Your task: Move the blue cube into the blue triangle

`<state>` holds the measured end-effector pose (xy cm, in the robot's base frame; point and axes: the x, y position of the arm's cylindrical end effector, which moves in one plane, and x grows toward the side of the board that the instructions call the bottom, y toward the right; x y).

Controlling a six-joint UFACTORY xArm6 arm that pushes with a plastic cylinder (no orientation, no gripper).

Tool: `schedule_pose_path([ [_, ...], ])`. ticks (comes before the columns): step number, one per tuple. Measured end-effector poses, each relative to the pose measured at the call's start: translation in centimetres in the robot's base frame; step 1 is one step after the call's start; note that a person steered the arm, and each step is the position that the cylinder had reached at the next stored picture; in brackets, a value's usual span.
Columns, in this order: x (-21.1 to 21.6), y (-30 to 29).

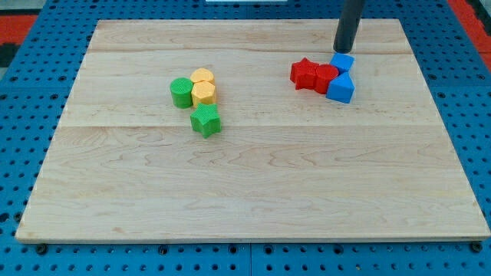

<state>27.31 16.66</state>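
The blue cube [343,62] sits at the view's upper right on the wooden board [253,176]. The blue triangle [341,88] lies just below it and touches it. My tip [343,48] is the lower end of the dark rod, right at the cube's top edge, on the side away from the triangle. A red star [303,72] and a red block [325,77] press against the left of the two blue blocks.
A cluster lies left of the middle: a green cylinder [181,92], two yellow blocks [202,77] [204,93], and a green star-like block [205,120]. A blue pegboard [476,115] surrounds the board.
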Motion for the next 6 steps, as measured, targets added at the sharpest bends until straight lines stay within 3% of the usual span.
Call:
schedule_pose_path([
  [4, 1.4, 0.1],
  [6, 10.5, 1.4],
])
